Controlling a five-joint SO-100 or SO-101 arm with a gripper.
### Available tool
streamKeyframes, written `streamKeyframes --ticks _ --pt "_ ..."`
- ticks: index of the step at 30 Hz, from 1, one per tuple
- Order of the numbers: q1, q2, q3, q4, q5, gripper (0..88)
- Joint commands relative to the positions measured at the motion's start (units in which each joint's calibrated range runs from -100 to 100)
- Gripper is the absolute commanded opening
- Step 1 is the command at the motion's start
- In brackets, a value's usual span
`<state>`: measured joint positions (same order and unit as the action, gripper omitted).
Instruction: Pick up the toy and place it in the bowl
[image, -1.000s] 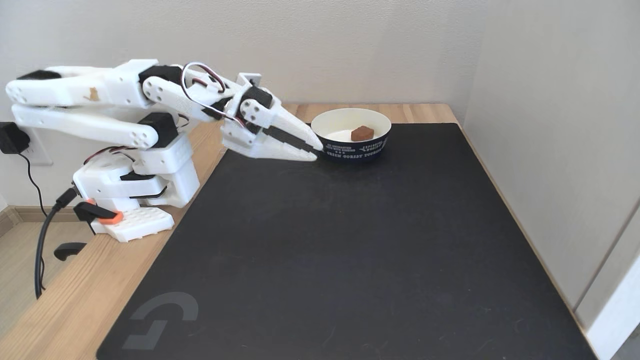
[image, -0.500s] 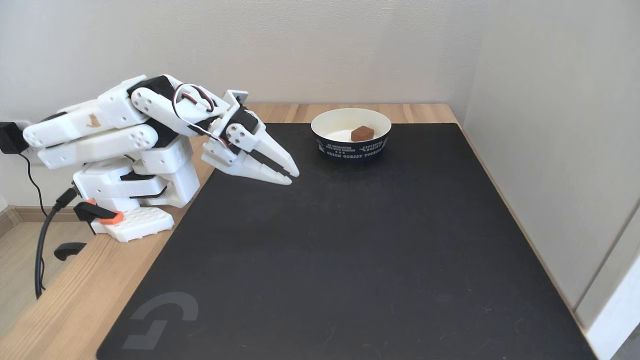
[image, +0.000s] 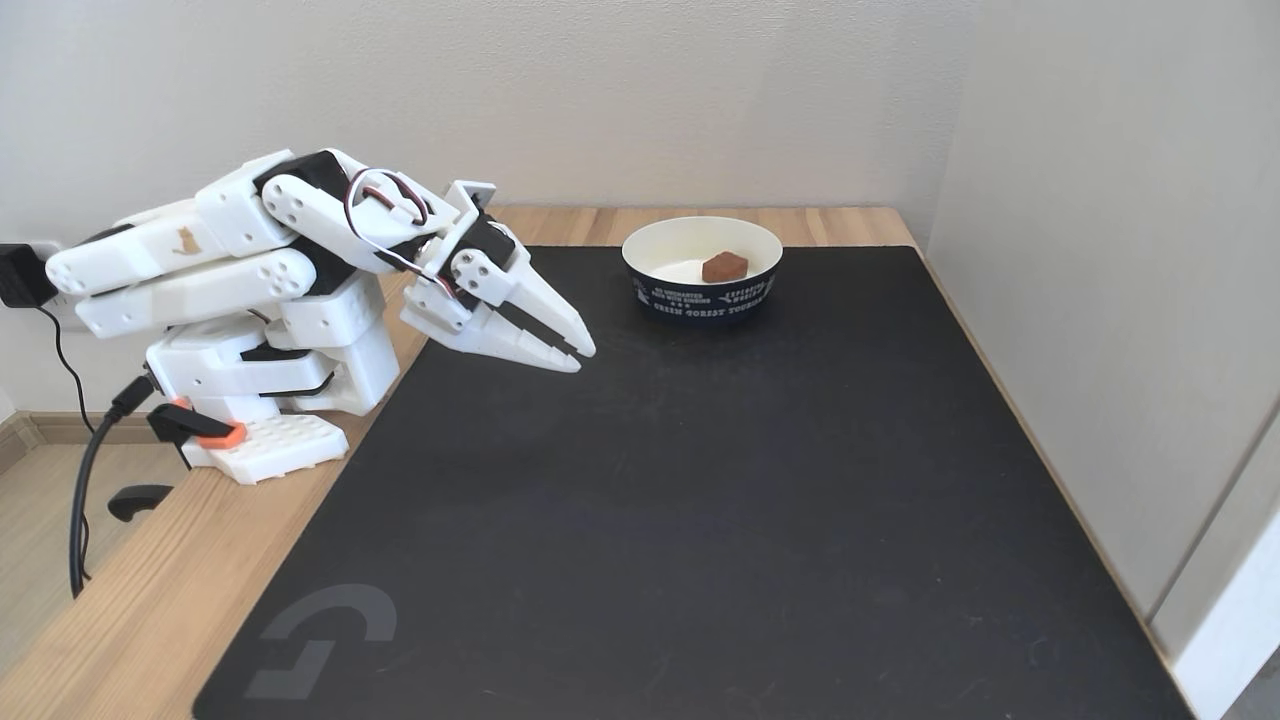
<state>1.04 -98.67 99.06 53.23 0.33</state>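
Well, the toy (image: 724, 267) already lies inside the bowl (image: 702, 296), at the mat's (image: 700, 500) twelve o'clock. The gripper (image: 583, 358), jaws nearly pressed together and empty, hangs near the bowl's eight o'clock; a careless swing could knock that light bowl over.

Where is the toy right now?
In the fixed view the toy lies inside the bowl at the mat's far edge, right of the empty claw.
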Motion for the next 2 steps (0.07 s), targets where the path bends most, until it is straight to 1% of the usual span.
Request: streamKeyframes --ticks 1,2 --pt "0.34 -0.75 0.4 0.2 -0.02 2.4" --pt "0.34 -0.75 0.4 0.2 -0.02 2.4"
